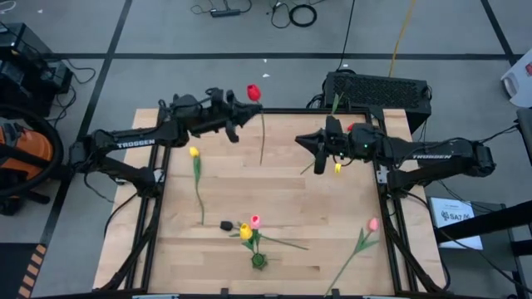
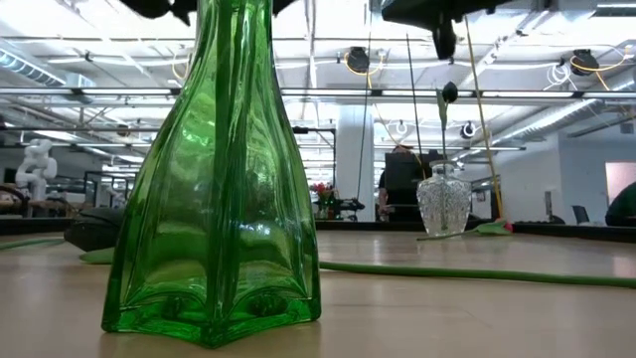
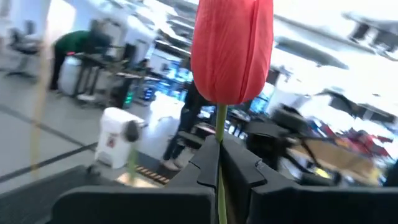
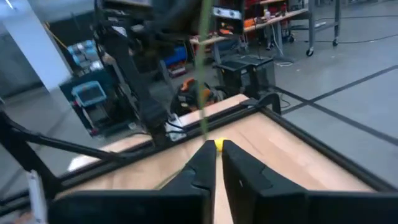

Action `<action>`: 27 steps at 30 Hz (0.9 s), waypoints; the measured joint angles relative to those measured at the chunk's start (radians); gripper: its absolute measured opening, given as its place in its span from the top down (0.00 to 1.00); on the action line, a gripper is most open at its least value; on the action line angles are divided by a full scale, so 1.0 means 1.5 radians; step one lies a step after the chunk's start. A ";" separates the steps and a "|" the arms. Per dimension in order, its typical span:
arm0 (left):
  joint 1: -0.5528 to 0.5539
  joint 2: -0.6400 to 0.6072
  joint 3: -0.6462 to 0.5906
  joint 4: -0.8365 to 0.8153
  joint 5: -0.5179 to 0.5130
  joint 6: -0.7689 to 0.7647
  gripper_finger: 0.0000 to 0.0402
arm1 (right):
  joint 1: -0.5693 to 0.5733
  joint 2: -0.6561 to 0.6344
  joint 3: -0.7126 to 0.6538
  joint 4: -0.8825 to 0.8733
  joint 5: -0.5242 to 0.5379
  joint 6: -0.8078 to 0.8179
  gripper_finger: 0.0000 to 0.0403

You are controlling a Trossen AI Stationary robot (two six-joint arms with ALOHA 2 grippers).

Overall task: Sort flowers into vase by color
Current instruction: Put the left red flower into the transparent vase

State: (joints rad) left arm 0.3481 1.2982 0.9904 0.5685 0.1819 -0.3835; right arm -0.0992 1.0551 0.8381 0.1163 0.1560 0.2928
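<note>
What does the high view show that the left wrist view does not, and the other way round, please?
Only the high view shows the wooden table, the empty right gripper, the yellow tulip lying flat, and the green vase. Only the left wrist view shows the stem pinched between the shut fingers, and a person in green in the room. Both show the left gripper holding the red tulip.
</note>
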 joint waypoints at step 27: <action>-0.103 0.191 0.194 -0.013 0.007 0.103 1.00 | 0.001 0.062 0.109 -0.053 -0.047 -0.126 0.69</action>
State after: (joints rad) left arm 0.1940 1.5852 1.2812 0.5491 0.1925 -0.2283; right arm -0.0971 1.1481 1.0023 0.0371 0.0849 0.1036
